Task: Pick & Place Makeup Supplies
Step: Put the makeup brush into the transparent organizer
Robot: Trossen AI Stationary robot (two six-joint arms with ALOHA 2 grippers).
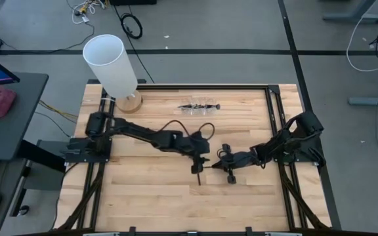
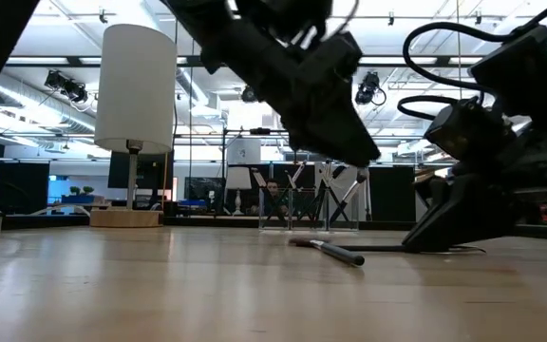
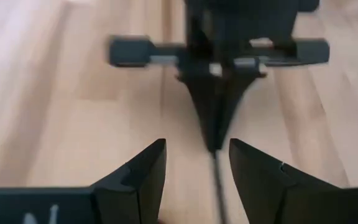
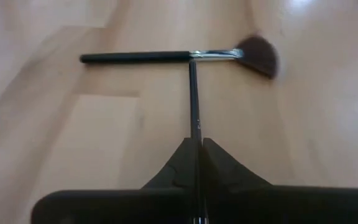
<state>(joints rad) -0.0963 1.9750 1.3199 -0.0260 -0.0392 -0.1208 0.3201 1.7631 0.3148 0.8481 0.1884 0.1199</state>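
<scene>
Pinching a slim brush (image 4: 194,106) by its handle, your right pincer (image 1: 216,164) sits low at mid-bench, fingers clamped shut so the brush won't slip. A second fan brush (image 4: 185,56) lies flat just beyond its tip. Your left pincer (image 1: 198,167) hovers close opposite, fingers spread, probably for a handover. More brushes sit in the clear holder (image 1: 199,105) at the far side.

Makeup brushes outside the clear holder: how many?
2. One thin brush pinched in the right gripper; one fan brush lying on the table across its tip. Others may be hidden.
</scene>
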